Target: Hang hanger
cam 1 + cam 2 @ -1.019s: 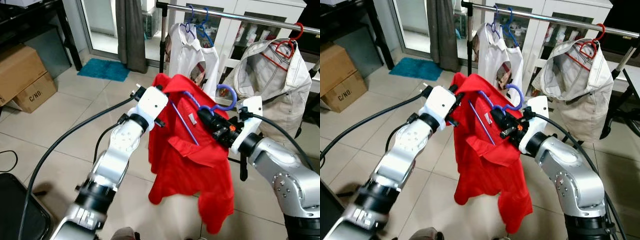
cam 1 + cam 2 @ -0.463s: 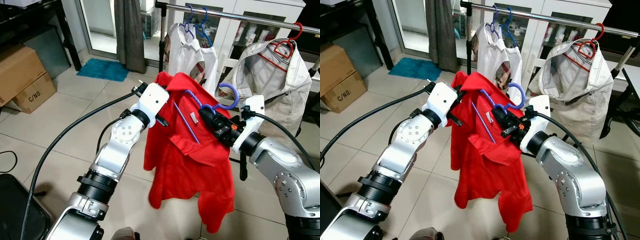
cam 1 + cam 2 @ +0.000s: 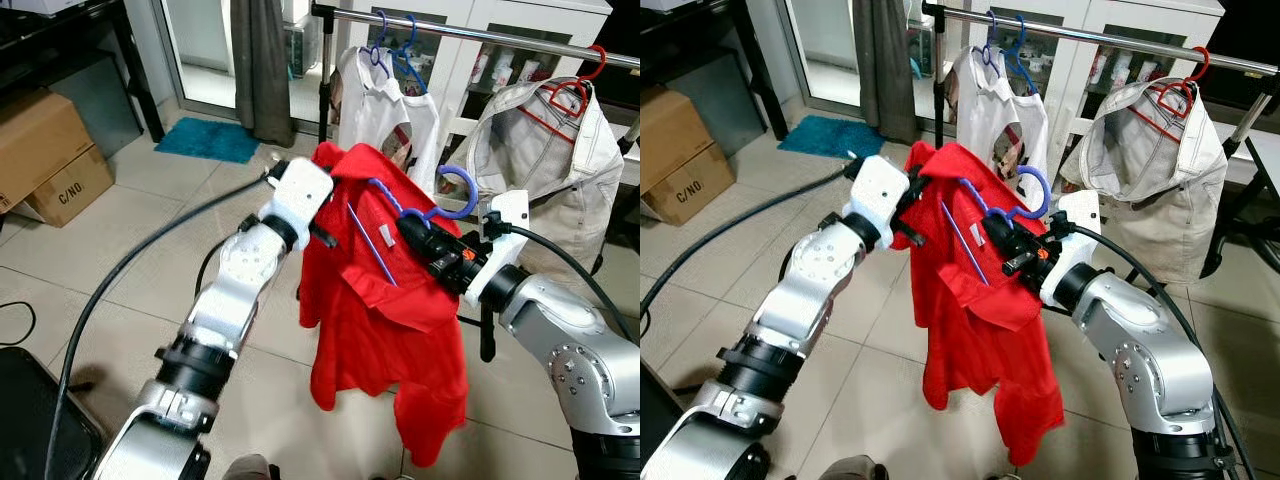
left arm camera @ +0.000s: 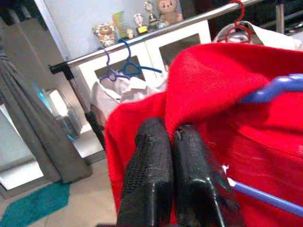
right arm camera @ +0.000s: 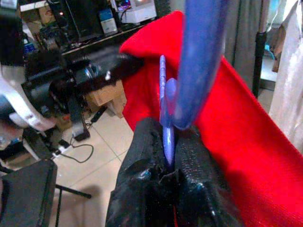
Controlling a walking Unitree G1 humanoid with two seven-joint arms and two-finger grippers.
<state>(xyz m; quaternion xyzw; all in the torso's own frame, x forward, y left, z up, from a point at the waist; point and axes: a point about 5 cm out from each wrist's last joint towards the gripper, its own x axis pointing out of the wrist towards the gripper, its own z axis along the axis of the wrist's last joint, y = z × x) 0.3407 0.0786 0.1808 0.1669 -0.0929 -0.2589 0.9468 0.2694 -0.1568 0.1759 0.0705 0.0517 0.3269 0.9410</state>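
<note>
**A:** Where is the hanger?

**B:** The purple hanger [image 3: 425, 213] is clamped at its neck in your right gripper [image 3: 415, 235], hook rising just above the fingers. The red shirt [image 3: 385, 310] drapes from it. Your left gripper [image 4: 173, 161], just beside, pinches the shirt's shoulder.

**A:** How do I hang it well?

**B:** The rail [image 3: 480, 33] sits above and beyond your right gripper. Lift until the hook clears the rail between the white shirt [image 3: 375, 95] and beige jacket [image 3: 545, 150], then lower it on.
</note>
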